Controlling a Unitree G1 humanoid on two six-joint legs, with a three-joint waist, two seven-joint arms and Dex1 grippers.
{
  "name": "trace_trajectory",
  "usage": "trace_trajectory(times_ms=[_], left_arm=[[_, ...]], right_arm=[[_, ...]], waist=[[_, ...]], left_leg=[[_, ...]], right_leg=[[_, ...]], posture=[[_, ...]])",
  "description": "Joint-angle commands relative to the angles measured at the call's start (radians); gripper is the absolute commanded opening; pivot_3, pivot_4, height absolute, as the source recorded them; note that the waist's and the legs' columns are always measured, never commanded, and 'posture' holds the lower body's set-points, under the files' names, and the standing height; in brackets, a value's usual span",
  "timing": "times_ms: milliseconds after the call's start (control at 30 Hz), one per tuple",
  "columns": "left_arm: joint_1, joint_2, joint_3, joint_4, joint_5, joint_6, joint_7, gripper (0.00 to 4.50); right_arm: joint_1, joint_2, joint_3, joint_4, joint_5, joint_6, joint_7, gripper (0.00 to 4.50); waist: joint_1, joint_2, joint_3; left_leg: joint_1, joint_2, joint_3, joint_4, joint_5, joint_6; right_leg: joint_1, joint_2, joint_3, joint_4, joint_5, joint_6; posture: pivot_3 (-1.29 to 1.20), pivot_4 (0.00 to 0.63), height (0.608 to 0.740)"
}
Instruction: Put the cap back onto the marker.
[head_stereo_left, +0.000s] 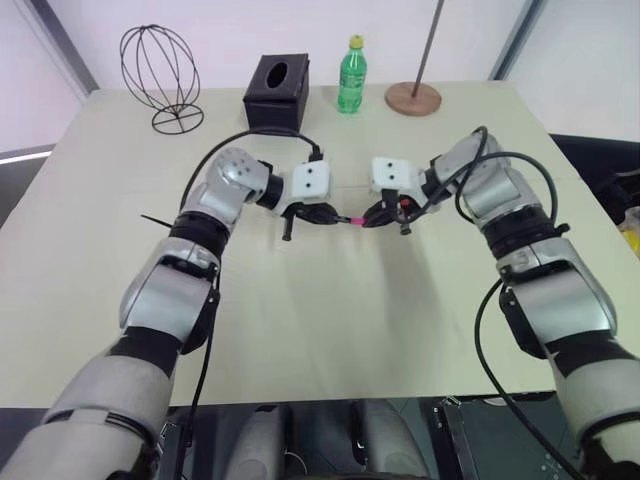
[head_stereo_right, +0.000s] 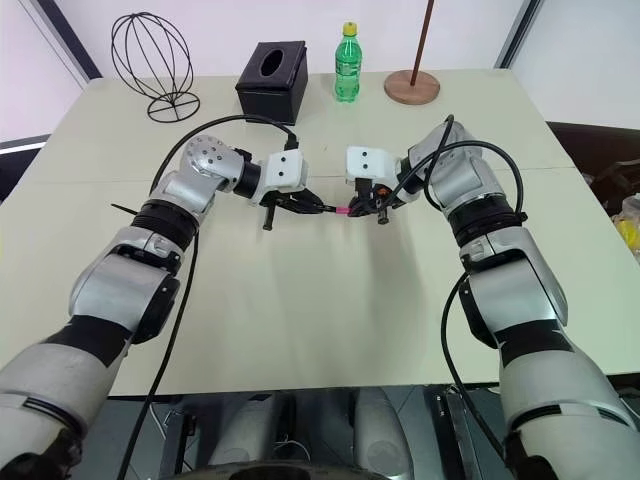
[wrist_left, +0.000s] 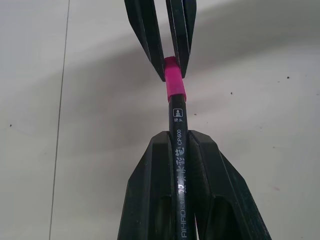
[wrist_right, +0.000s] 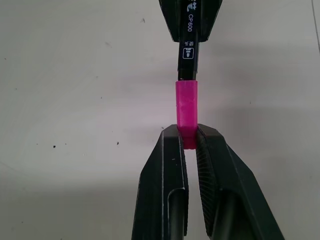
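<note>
Above the middle of the pale table (head_stereo_left: 330, 330) my two grippers meet tip to tip. My left gripper (head_stereo_left: 320, 214) is shut on the black marker (wrist_left: 178, 120), which sticks out toward the right one. The bright pink cap (wrist_right: 186, 107) sits over the marker's end, in line with the barrel (wrist_right: 188, 60). My right gripper (wrist_right: 189, 134) is shut on the cap's far part. From the head camera the cap (head_stereo_left: 355, 219) shows as a small pink spot between the black fingers, with the right gripper (head_stereo_left: 376, 217) just beyond it.
Along the table's far edge stand a black wire globe (head_stereo_left: 161, 75), a black tissue box (head_stereo_left: 277, 92), a green bottle (head_stereo_left: 351, 76) and a round wooden base with a pole (head_stereo_left: 413, 97). Cables loop over both forearms.
</note>
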Motion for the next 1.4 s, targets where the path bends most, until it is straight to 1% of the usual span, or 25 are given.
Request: trace_trajectory(times_ms=[33, 267, 533, 867, 1167, 1400], left_arm=[[0.0, -0.07, -0.009, -0.093, -0.036, -0.065, -0.01, 0.0], [0.015, -0.088, 0.005, -0.122, -0.051, -0.077, -0.002, 0.0], [0.008, -0.104, 0.054, -0.124, -0.099, -0.041, -0.02, 0.0], [0.003, -0.112, 0.069, -0.114, -0.088, -0.016, -0.046, 0.0], [-0.008, -0.071, 0.077, -0.087, -0.056, 0.002, -0.039, 0.0], [-0.025, -0.002, 0.046, -0.049, 0.013, -0.014, 0.007, 0.0]], right_arm=[[-0.082, 0.055, -0.037, -0.016, 0.049, 0.013, -0.005, 0.07], [-0.091, 0.068, -0.046, -0.03, 0.062, 0.035, 0.012, 0.07], [-0.092, 0.072, -0.066, -0.057, 0.077, 0.063, 0.01, 0.07], [-0.095, 0.082, -0.071, -0.09, 0.074, 0.046, -0.009, 0.07], [-0.071, 0.055, -0.052, -0.086, 0.045, -0.01, -0.003, 0.07], [-0.048, 0.014, -0.023, -0.059, 0.003, -0.067, 0.007, 0.07]], waist=[[0.0, 0.0, 0.0], [0.0, 0.0, 0.0], [0.0, 0.0, 0.0], [0.0, 0.0, 0.0], [0.0, 0.0, 0.0], [0.0, 0.0, 0.0]], left_leg=[[0.0, 0.0, 0.0, 0.0, 0.0, 0.0], [0.0, 0.0, 0.0, 0.0, 0.0, 0.0], [0.0, 0.0, 0.0, 0.0, 0.0, 0.0], [0.0, 0.0, 0.0, 0.0, 0.0, 0.0], [0.0, 0.0, 0.0, 0.0, 0.0, 0.0], [0.0, 0.0, 0.0, 0.0, 0.0, 0.0]], right_leg=[[0.0, 0.0, 0.0, 0.0, 0.0, 0.0], [0.0, 0.0, 0.0, 0.0, 0.0, 0.0], [0.0, 0.0, 0.0, 0.0, 0.0, 0.0], [0.0, 0.0, 0.0, 0.0, 0.0, 0.0], [0.0, 0.0, 0.0, 0.0, 0.0, 0.0], [0.0, 0.0, 0.0, 0.0, 0.0, 0.0]], posture=[[0.0, 0.15, 0.74], [0.0, 0.15, 0.74], [0.0, 0.15, 0.74], [0.0, 0.15, 0.74], [0.0, 0.15, 0.74], [0.0, 0.15, 0.74]])
